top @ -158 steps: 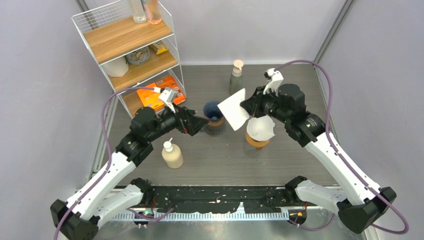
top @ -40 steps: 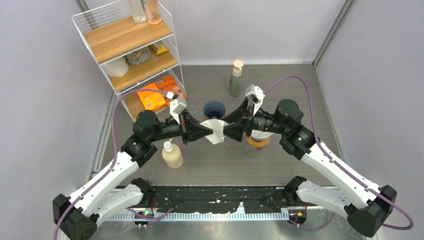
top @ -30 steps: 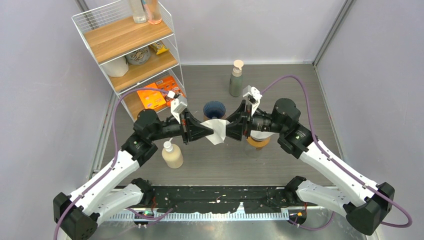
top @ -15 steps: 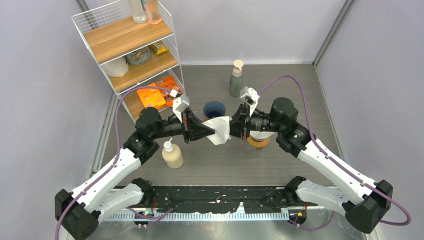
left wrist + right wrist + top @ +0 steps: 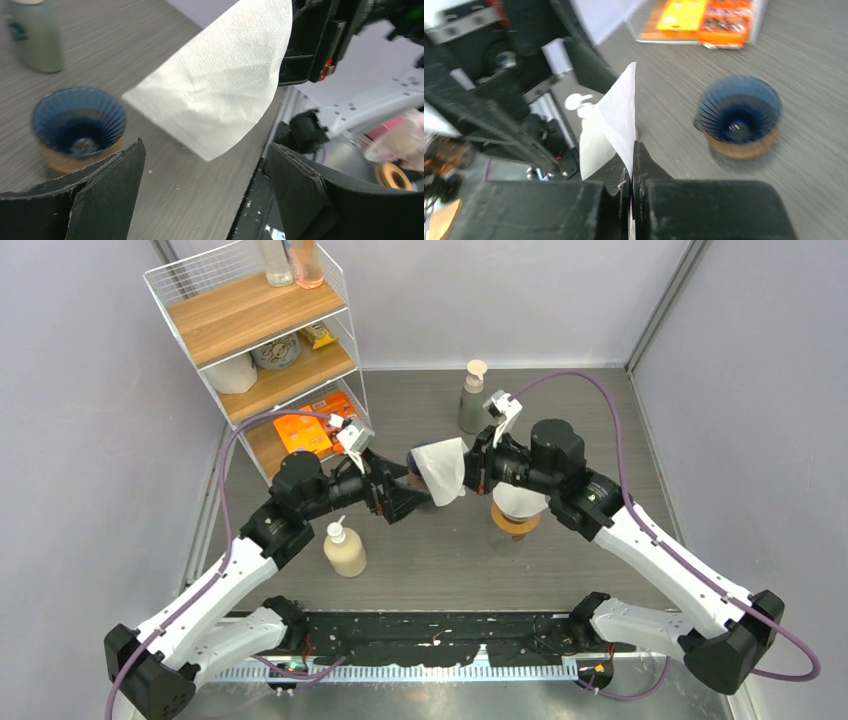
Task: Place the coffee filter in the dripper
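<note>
— Once freed by the left gripper (image 5: 204, 150), rides on the right gripper (image 5: 631, 160) alone?
— Yes. Clamped tight on 1 edge of the coffee filter (image 5: 220, 100). On the left, sprung wide just now and touching nothing, with the paper just past its fingertips.
— Handed over, then. Opened into a cone?
— Cannot tell; looks flat and creased from both wrists.
— And where to aim?
— At the dripper (image 5: 739, 110): ahead of the right fingertips, off to 1 side and lower, empty, not yet touching the paper. Probably needs carrying over, turning point-down and lowering in. Risks landing folded with only 1 grip.
</note>
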